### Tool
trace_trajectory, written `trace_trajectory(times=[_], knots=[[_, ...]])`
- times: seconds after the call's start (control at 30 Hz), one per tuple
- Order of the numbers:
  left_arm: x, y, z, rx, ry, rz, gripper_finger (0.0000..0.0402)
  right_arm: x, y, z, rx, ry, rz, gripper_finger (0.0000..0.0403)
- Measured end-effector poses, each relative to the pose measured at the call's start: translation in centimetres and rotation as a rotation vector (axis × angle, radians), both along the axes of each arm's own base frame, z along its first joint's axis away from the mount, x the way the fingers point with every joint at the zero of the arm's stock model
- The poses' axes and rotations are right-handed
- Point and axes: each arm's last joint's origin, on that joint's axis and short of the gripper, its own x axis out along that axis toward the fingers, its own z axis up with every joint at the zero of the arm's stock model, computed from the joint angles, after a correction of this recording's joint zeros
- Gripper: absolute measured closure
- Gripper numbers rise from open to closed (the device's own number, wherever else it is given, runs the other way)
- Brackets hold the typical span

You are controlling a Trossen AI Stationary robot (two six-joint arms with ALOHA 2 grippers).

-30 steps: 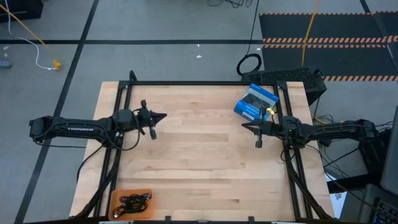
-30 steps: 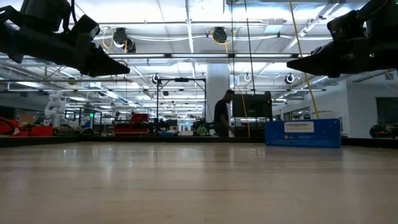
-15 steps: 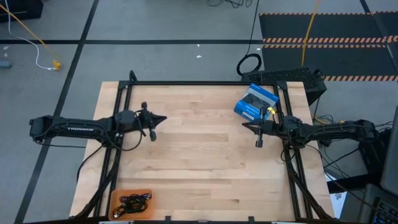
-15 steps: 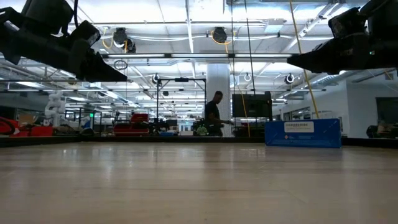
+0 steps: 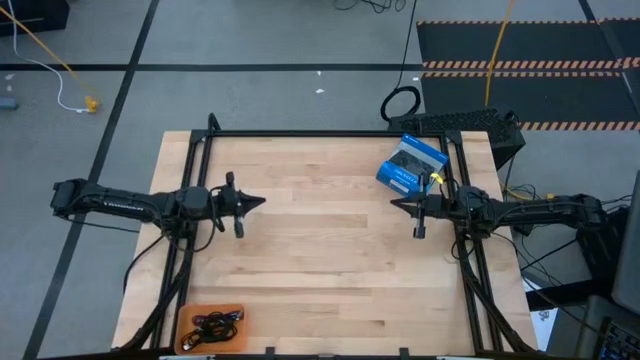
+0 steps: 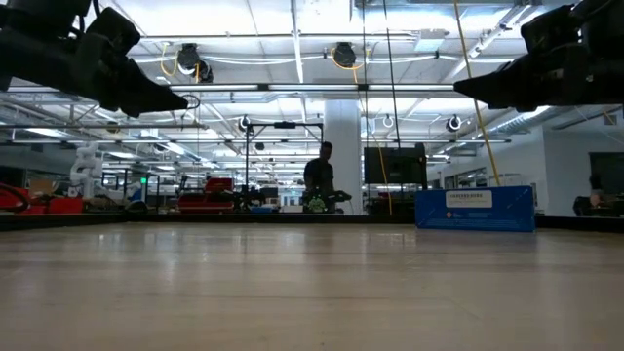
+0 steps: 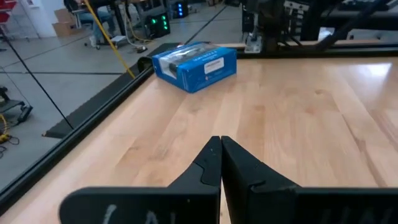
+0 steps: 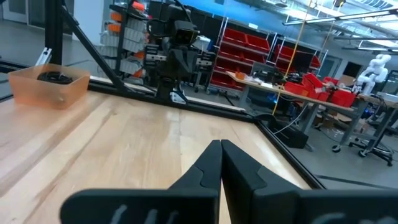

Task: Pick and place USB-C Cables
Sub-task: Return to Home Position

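Dark USB-C cables lie in a tangle inside an orange tray at the table's near left corner. The right wrist view shows a black coil in that tray. I cannot make out a purplish-blue cable. My left gripper hovers shut over the table's left middle, also seen in its wrist view and the low view. My right gripper hovers shut over the right middle, high above the wood. The two point at each other, far from the tray.
A blue packaged box lies flat on the table near the far right corner, just beyond my right gripper. A black frame rail runs along the table's edges. A person moves in the room behind.
My left gripper has shifted a little toward the table's near edge, still shut. The person in the room behind has walked toward the picture's left. My right arm has kept still.
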Motion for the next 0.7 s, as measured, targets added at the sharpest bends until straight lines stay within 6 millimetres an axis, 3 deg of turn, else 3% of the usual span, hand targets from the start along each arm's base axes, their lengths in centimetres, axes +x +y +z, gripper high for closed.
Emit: trace_trajectory(times=[0.4,0.57,0.7], knots=[[0.0,-0.8,-0.1,0.033,-0.001,-0.059,0.0401,0.0,0.0,0.0,0.002,-0.004,0.0,0.0403],[-0.7,-0.9,-2.2,0.064,-0.07,-0.086,0.0401,0.0,0.0,0.0,0.0,-0.004,0.0,0.0403],[-1.1,-0.8,-2.7,0.078,-0.119,-0.089,0.0401,-0.1,0.0,0.1,0.001,-0.006,0.0,0.0403]])
